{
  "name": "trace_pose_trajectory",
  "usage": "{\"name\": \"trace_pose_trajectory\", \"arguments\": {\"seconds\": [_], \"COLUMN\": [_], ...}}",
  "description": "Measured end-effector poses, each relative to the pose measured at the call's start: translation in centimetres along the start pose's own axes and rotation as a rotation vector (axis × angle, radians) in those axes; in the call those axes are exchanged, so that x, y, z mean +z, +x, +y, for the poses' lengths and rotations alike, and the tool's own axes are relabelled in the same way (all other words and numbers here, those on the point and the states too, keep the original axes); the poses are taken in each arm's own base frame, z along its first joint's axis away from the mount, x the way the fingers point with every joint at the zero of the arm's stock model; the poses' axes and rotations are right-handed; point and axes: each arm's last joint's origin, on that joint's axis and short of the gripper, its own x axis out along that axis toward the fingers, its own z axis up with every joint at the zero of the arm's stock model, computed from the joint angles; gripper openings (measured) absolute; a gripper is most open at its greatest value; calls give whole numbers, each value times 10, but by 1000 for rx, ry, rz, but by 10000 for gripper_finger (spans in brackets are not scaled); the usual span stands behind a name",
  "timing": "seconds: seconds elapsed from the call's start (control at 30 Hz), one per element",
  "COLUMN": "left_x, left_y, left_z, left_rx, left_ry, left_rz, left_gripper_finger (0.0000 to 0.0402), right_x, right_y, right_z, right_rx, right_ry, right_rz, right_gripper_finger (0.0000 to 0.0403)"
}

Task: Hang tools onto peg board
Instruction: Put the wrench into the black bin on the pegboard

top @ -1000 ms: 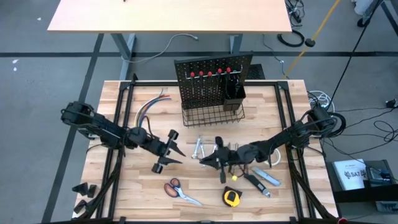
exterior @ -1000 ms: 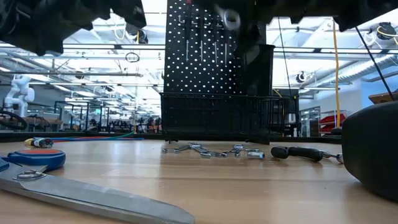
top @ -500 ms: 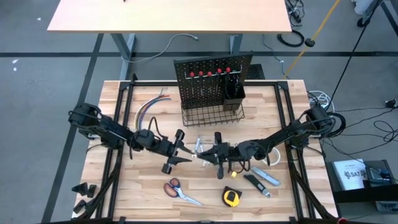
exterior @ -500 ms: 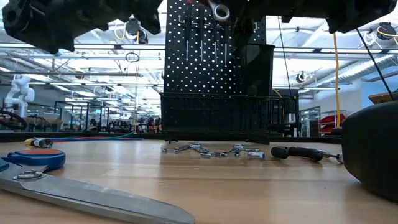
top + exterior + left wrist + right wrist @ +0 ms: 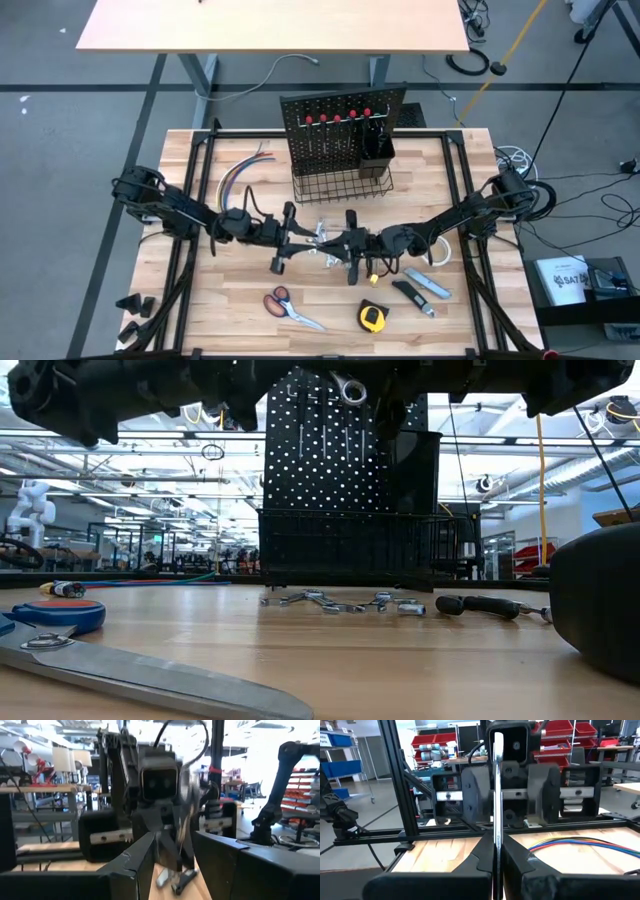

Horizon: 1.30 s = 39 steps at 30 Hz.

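1. The peg board stands at the table's far middle with its basket at the base, well apart from both grippers. The wrench is not near any hook. Carrying it there risks a knock against the basket.

2. The two arms meet nose to nose at mid-table. The left gripper faces the right gripper, nearly touching. I judge a handover. If either pushes on, the fingers may clash.

3. The right gripper is clamped tight on the wrench, which stands upright between its fingers, ring end high above the table. The left gripper is partly open and holds nothing I can see. Its fingers flank the wrench's free end.

4. If the right lets go before the left closes, the wrench drops onto the spare wrenches below. A thin shank could also twist in a narrow grip.

5. Scissors, tape measure and knife lie near, untouched.
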Motion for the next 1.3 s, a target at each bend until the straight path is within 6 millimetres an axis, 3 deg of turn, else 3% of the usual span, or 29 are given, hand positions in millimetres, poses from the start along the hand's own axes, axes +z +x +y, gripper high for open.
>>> {"name": "trace_pose_trajectory", "arguments": {"seconds": [0.37, 0.67, 0.83, 1.17, 1.3], "left_x": [1, -2, -2, -7, -6], "left_y": [1, 1, 1, 1, 5], "left_z": [0, 2, 2, 3, 3], "left_rx": [16, 46, 57, 85, 86], "left_ry": [-26, -24, -24, -19, -19], "left_rz": [-2, 24, 24, 87, 103], "left_gripper_finger": [134, 22, 13, 12, 12], "right_x": [-15, -14, -14, -12, -17], "right_y": [7, 8, 8, 9, 15], "right_z": [-14, -14, -14, -21, -31], "right_rx": [-46, -40, -40, -8, -12], "right_ry": [38, 37, 29, 54, 97], "right_rz": [40, 28, 34, 44, 148], "right_gripper_finger": [4, 4, 6, 75, 97]}}
